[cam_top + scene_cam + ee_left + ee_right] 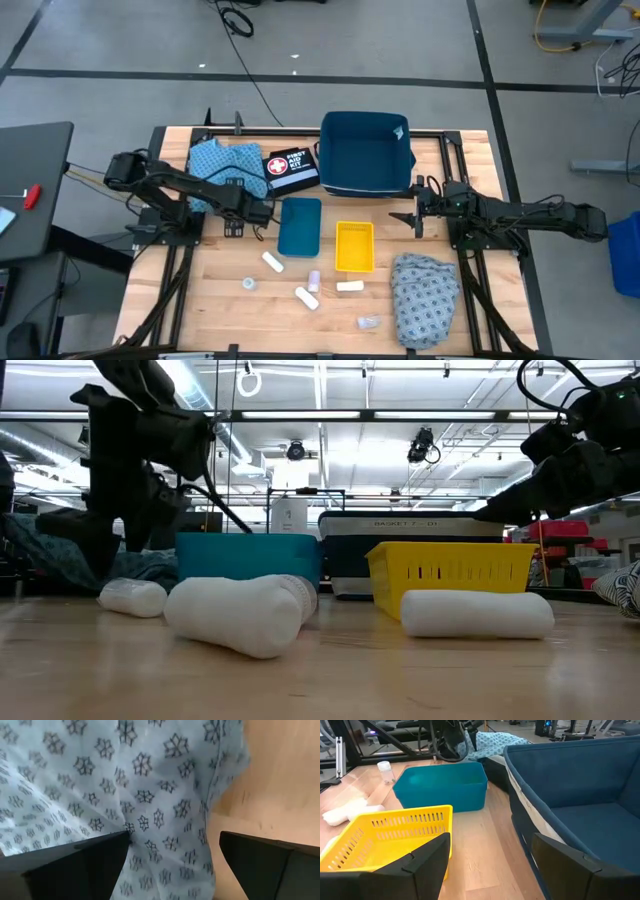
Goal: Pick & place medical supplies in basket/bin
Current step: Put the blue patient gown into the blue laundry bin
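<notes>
Overhead, left gripper (262,213) hung at blue cloth (222,165) left of centre; right gripper (415,215) waited beside bin (366,152); gauze rolls (272,262) lay lower centre. Left wrist: jaws gaped over cloth. Right wrist: jaws gaped, empty, near yellow basket (395,837).

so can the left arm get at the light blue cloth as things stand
Probably yes: the left gripper hangs open right over the light blue cloth, fingers either side of a fold, with nothing between them.
</notes>
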### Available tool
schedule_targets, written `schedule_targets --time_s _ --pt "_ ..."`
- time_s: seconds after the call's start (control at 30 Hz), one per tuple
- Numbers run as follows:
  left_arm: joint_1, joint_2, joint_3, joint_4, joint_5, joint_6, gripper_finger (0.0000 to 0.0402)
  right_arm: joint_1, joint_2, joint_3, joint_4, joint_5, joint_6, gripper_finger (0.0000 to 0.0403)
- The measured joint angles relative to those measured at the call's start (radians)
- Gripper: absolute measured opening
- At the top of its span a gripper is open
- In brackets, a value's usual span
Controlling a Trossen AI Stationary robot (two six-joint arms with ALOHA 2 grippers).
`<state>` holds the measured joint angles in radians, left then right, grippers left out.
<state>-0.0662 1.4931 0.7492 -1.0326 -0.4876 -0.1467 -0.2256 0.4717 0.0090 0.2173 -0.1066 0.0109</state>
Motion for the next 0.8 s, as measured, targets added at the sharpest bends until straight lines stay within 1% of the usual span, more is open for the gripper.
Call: schedule_targets --time_s 0.17,0.3,0.4,0.47,0.57,0.63,0.73,0.77,0.8 --pt "0.002 0.063 0.001 -0.009 -0.006 -0.004 0.0319 0.000 0.000 0.000 -0.002 0.000 0.003 0.0291" --pt "0.017 0.137 0.001 -0.019 -0.057 -0.033 0.0317 0.000 0.000 0.000 -0.002 0.000 0.003 0.0291" --pt "0.034 0.204 0.009 -0.037 -0.104 -0.065 0.0305 0.000 0.000 0.000 -0.002 0.000 0.003 0.0291" --pt "0.047 0.256 0.013 -0.057 -0.144 -0.094 0.0285 0.000 0.000 0.000 -0.002 0.000 0.008 0.0291" --pt "0.066 0.321 0.020 -0.072 -0.176 -0.124 0.0230 0.000 0.000 0.000 -0.002 0.000 0.011 0.0290" --pt "0.075 0.358 0.020 -0.072 -0.178 -0.126 0.0171 0.000 0.000 0.000 -0.002 0.000 0.011 0.0290" --pt "0.079 0.388 0.022 -0.087 -0.175 -0.123 0.0057 0.000 0.000 0.000 -0.002 0.000 0.011 0.0290" --pt "0.078 0.388 0.022 -0.089 -0.175 -0.127 0.0030 0.000 0.000 0.000 -0.002 0.000 0.011 0.0290" --pt "0.073 0.388 0.025 -0.094 -0.180 -0.137 0.0019 0.000 0.000 0.000 -0.002 0.000 0.010 0.0290"
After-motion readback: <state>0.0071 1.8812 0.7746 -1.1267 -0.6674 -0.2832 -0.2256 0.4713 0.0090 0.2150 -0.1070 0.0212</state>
